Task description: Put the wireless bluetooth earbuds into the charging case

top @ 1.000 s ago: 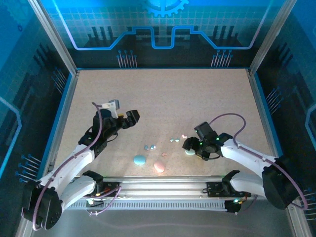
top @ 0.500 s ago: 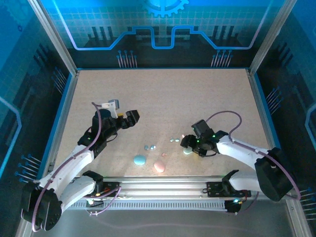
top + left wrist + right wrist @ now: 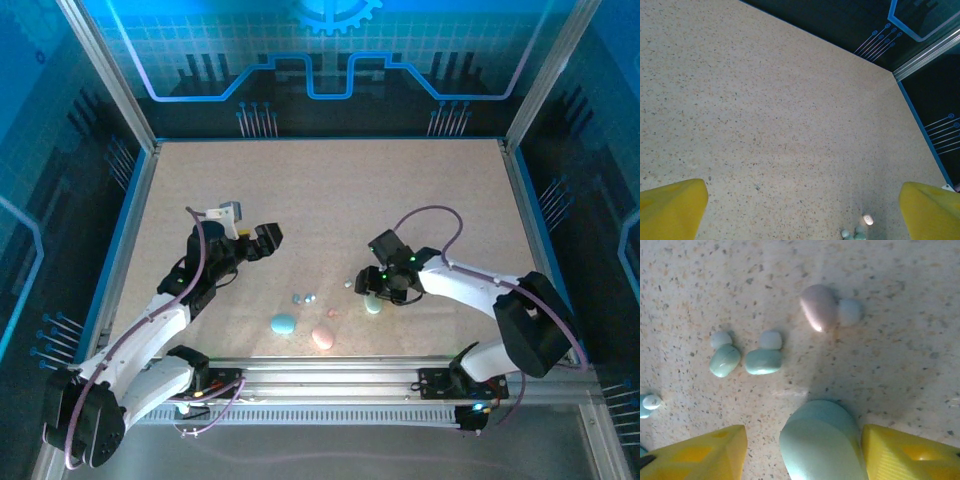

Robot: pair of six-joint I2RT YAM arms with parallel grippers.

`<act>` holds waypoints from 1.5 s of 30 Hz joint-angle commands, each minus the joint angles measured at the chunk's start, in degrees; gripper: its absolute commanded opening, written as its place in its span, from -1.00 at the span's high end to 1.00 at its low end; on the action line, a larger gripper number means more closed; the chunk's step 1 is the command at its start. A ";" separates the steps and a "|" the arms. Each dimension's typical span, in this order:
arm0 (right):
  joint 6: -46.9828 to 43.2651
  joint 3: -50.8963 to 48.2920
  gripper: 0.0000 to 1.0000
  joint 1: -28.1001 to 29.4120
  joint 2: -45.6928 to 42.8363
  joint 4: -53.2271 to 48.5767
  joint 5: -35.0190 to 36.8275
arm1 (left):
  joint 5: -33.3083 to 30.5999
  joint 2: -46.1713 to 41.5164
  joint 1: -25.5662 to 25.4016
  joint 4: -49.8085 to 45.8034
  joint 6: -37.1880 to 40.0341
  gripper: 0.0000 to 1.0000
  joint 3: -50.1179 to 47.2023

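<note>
**A:** Where is the right gripper (image 3: 802,435)?

**B:** Straddling the pale teal case (image 3: 822,450). 1 yellow finger sits against its side and the other stands off with a gap, so the jaws are partly spread and nothing is clamped.

**A:** And the earbuds?

**B:** On the table (image 3: 330,190). 2 teal-grey buds (image 3: 764,361) lie side by side just beyond the teal case, with 1 pink bud (image 3: 818,307) a little farther. 2 light blue buds (image 3: 310,297) sit to its left.

**A:** Other cases?

**B:** The blue case (image 3: 283,323) and pink case (image 3: 322,338) lie left of the teal case, toward the arm bases.

**A:** The left gripper (image 3: 262,238)?

**B:** Well left of the teal case, jaws spread wide, holding nothing.
</note>
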 commanded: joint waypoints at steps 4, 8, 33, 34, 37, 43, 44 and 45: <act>-8.47 4.24 -0.21 5.80 2.96 -10.42 9.33 | -0.11 -0.14 -0.22 -1.07 1.83 -0.98 2.35; -12.33 5.40 -0.27 9.31 4.28 -11.82 12.84 | -0.06 0.07 -0.24 -0.98 2.00 -0.98 2.36; -19.33 -0.69 -0.02 14.60 4.45 -3.53 17.27 | 1.30 1.87 -0.23 -1.75 2.86 -0.98 4.00; -19.27 -0.89 -0.01 14.60 4.06 -3.45 17.59 | 1.56 2.05 -0.24 -1.79 2.87 -0.98 4.15; -19.76 -2.06 0.08 14.69 0.89 -1.86 18.46 | 2.75 2.48 -0.23 -1.88 2.48 -0.98 4.64; -28.72 -4.25 0.16 14.96 -15.34 5.43 18.83 | 10.61 4.42 -0.29 -2.05 1.24 -0.84 7.79; -31.58 -4.72 0.16 15.01 -18.34 7.45 18.90 | 13.11 4.95 -0.32 -1.92 1.07 -0.81 8.54; -35.69 -5.55 0.18 15.00 -21.84 10.52 18.56 | 16.00 5.55 -0.30 -1.80 0.73 -0.76 9.53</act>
